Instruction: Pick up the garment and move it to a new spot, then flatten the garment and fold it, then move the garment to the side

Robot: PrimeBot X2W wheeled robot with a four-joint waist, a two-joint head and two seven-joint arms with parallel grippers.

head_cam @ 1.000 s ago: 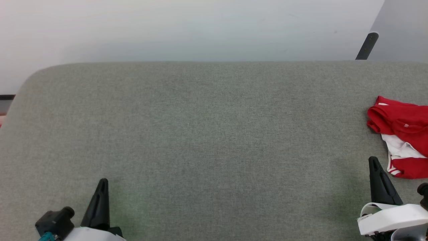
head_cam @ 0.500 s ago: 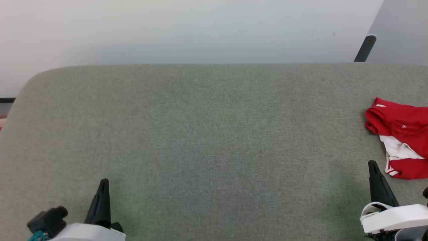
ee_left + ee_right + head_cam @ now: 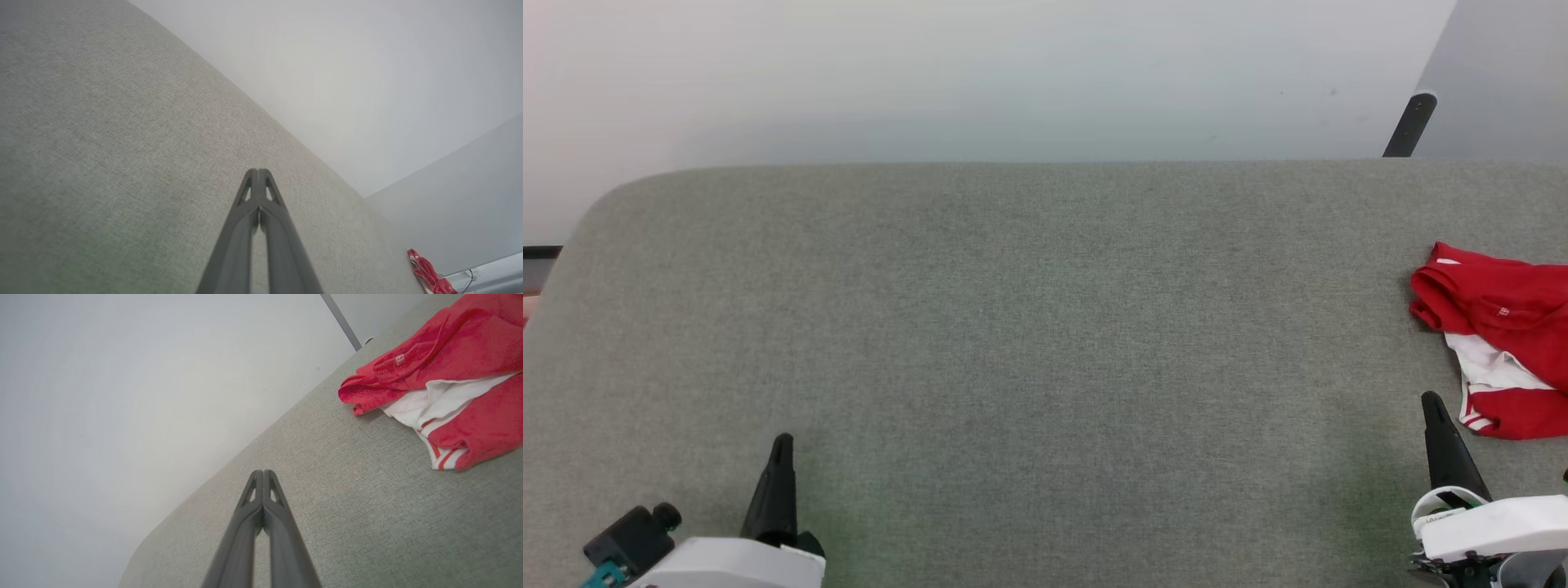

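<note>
Garment point(image 3: 1499, 327): a red jersey lying crumpled on the grey fabric surface point(image 3: 1013, 343), at the far right of the head view, where the frame edge cuts it off. Red folds lie uppermost. A band of white lining point(image 3: 1490, 371) shows between them, and white-and-red striped trim point(image 3: 1470, 418) runs along the near left edge.

Right gripper point(image 3: 262, 473): in the right wrist view its two dark fingers meet at the tips, with only a narrow slit between them lower down. The jaws are closed and hold nothing. The fingers point over the surface past the left side of the garment, near it but apart from it. In the head view one finger rises at the lower right, its tip just beside the striped trim without touching it.

Left gripper point(image 3: 258, 173): likewise closed, tips pressed together, empty. It lies over bare fabric at the lower left of the head view, well apart from the garment, which appears in the left wrist view as a small red shape at the far end of the surface.

Writing: a small white mark point(image 3: 399, 358) sits on an upper red fold and is too small to read. A white label point(image 3: 1437, 516) on the right wrist bears dark print that is illegible.

Background: a pale wall point(image 3: 1013, 73) stands behind the surface, with a dark slanted post point(image 3: 1411, 122) at the upper right.
</note>
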